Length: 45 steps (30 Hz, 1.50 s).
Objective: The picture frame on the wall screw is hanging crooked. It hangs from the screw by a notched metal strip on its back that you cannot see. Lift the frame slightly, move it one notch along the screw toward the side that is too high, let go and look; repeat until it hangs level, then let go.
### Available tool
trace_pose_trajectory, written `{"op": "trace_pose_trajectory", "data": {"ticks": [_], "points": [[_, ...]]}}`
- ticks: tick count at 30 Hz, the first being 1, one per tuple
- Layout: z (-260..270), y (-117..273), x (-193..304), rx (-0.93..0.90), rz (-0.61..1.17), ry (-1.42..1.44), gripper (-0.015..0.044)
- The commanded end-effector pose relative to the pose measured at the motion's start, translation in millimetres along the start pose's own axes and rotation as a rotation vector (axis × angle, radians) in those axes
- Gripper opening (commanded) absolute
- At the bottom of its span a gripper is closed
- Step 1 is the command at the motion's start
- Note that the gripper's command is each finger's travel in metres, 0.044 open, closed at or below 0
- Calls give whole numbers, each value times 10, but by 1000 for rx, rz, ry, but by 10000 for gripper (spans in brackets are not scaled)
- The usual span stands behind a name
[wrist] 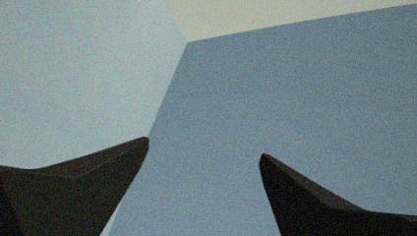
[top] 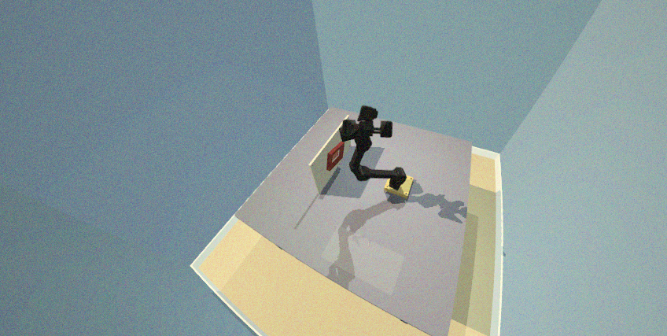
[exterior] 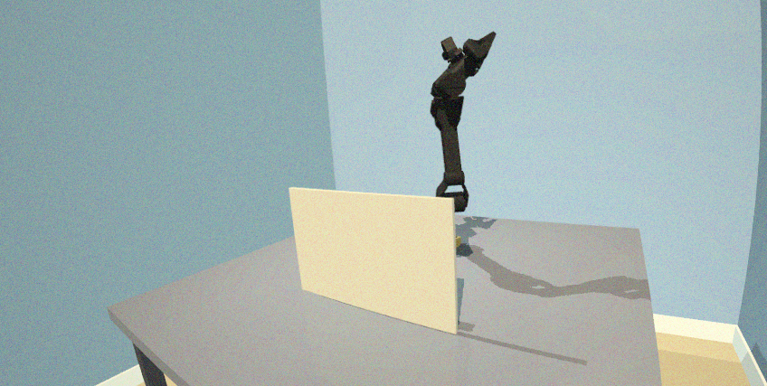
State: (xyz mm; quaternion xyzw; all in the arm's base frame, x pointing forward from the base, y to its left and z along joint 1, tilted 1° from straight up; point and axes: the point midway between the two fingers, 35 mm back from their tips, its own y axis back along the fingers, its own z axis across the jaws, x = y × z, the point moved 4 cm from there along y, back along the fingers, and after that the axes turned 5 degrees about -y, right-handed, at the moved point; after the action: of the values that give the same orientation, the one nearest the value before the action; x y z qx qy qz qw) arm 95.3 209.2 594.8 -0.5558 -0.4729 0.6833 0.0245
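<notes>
The red picture frame point(top: 329, 161) with a pale centre hangs on the front of the cream upright panel point(top: 318, 174) point(exterior: 376, 258). In the top view its edges are not parallel to the panel's edges; its near left end looks higher than its far right end. The panel hides it in the exterior view, and it is not in the wrist view. The screw and notched strip are hidden. My gripper point(top: 367, 129) point(wrist: 206, 150) is open and empty, raised well above the frame and apart from it. Its fingers point up and away from the panel.
The panel stands on the grey table point(top: 374, 307) point(exterior: 215, 317). The arm's yellow base plate point(top: 390, 188) is on the table in front of the panel. Shadows of the arm and panel fall across the table. The wrist view shows room walls and ceiling behind the fingers.
</notes>
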Motion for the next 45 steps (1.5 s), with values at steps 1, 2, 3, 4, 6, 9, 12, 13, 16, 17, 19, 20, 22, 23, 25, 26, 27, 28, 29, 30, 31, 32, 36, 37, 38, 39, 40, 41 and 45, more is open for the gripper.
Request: {"op": "trace_pose_trajectory", "data": {"ticks": [1, 2, 3, 4, 6, 9, 12, 13, 16, 17, 19, 20, 22, 23, 25, 26, 27, 28, 29, 30, 31, 32, 36, 37, 38, 39, 40, 41, 45], "points": [[21, -10, 10, -9, -2, -12, 374], [84, -40, 39, -36, -9, -50, 347], [192, -84, 83, -82, -19, -112, 321], [325, -130, 133, -138, -29, -188, 295], [597, -195, 214, -252, -43, -341, 260], [1010, -226, 295, -429, -47, -570, 260], [1412, -177, 329, -611, -32, -797, 260], [1540, -144, 331, -673, -22, -872, 260], [1867, -13, 314, -847, 17, -1071, 260], [1963, 41, 304, -904, 34, -1133, 260], [2136, 158, 276, -1015, 71, -1250, 260], [2212, 222, 260, -1070, 91, -1305, 260], [2349, 357, 225, -1179, 137, -1410, 260], [2410, 430, 207, -1234, 162, -1460, 260], [2517, 585, 167, -1347, 218, -1556, 260], [2564, 667, 146, -1404, 250, -1602, 260], [2605, 752, 125, -1463, 283, -1647, 260], [2641, 840, 104, -1522, 319, -1689, 260], [2672, 929, 84, -1583, 356, -1730, 260], [2697, 1021, 64, -1644, 396, -1768, 260], [2716, 1113, 45, -1705, 438, -1804, 260], [2730, 1206, 28, -1766, 482, -1837, 260], [2733, 1578, -27, -2015, 676, -1935, 260], [2721, 1670, -36, -2078, 729, -1951, 260], [2704, 1762, -43, -2141, 785, -1963, 260], [2684, 1852, -47, -2204, 842, -1971, 260], [2659, 1942, -49, -2267, 901, -1974, 260], [2630, 2031, -49, -2330, 963, -1973, 260], [2477, 2370, -18, -2581, 1226, -1915, 260]]}}
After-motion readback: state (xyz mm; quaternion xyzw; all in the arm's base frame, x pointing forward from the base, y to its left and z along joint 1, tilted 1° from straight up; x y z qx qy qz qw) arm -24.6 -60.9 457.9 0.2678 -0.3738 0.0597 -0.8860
